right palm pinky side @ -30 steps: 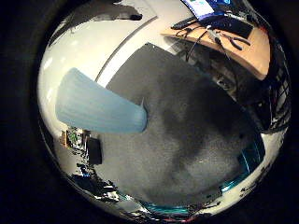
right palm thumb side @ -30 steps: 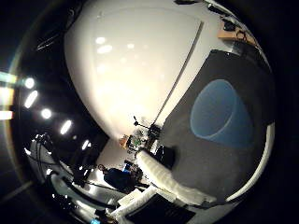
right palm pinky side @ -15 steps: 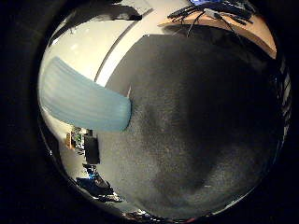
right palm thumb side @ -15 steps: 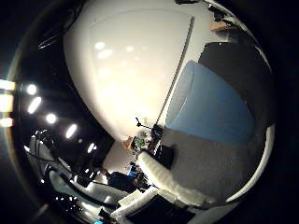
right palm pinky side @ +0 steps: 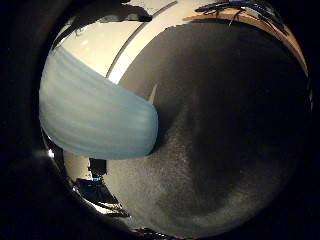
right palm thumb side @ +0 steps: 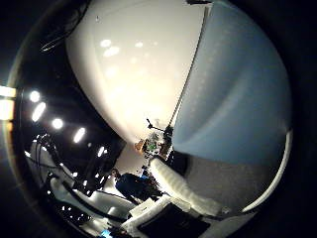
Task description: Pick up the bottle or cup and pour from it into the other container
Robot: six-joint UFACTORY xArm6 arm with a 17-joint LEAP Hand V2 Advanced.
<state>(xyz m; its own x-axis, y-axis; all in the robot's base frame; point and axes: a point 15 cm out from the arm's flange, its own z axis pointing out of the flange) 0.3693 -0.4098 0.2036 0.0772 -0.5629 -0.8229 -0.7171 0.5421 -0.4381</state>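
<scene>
A pale blue ribbed cup stands on a dark grey mat and fills much of the little finger side palm view, so it is close to the palm. The thumb side palm view shows the cup even larger, right beside my hand. One white finger of my hand reaches out straight next to the cup and is not curled round it. No second container is in sight.
A wooden desk with dark gear stands beyond the mat's far edge. A white wall rises behind the cup. Room clutter and ceiling lights show in the distance.
The cup has grown much larger in each palm view, as the hand has moved in close to it. The finger keeps the same straight pose.
</scene>
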